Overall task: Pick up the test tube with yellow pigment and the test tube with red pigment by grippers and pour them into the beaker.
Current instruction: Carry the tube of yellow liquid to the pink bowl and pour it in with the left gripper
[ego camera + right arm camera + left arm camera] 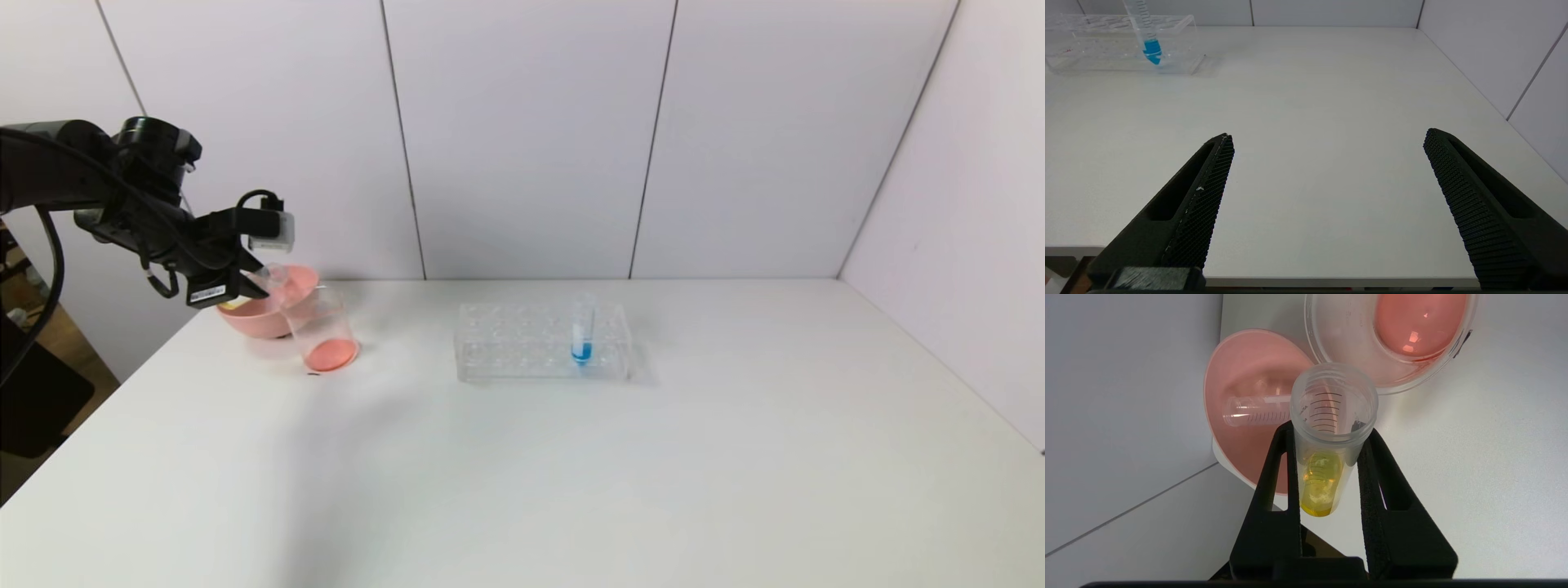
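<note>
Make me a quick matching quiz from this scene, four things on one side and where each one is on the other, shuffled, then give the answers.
Things
1. test tube with yellow pigment
2. empty tube
3. blue tube
4. red liquid

Places
A. standing in the clear rack
B. pooled in the beaker
C. gripped between the left gripper's fingers
D. lying in the pink bowl

Pairs: 1-C, 2-D, 3-A, 4-B
</note>
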`<state>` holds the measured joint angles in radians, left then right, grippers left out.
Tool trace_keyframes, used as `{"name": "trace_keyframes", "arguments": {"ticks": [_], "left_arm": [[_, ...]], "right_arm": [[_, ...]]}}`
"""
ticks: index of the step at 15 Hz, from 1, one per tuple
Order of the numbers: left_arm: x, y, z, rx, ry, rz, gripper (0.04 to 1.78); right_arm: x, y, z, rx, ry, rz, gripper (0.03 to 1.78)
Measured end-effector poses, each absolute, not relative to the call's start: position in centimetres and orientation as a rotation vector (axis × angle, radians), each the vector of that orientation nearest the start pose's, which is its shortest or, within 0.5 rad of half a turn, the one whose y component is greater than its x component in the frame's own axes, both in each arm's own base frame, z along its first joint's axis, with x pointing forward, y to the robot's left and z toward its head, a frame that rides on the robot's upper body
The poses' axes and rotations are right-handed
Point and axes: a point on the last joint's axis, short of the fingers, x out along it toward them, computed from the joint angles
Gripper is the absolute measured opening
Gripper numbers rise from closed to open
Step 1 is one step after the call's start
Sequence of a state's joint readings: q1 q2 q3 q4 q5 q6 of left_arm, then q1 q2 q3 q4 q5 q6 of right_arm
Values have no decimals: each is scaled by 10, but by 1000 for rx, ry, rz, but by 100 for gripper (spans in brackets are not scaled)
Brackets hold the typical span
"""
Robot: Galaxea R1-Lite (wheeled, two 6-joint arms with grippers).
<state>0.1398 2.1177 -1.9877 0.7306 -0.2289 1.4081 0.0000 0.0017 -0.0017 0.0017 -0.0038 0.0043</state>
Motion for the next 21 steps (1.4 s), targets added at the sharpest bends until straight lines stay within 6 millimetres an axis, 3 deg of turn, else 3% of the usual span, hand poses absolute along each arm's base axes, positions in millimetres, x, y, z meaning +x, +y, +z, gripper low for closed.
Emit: {"name": "trace_keyframes", "arguments": {"ticks": [21], "left_arm": [[406, 39, 230, 1196, 648, -629, 43]], "right_arm": [[-23, 0, 76, 5, 2, -4, 170]]}}
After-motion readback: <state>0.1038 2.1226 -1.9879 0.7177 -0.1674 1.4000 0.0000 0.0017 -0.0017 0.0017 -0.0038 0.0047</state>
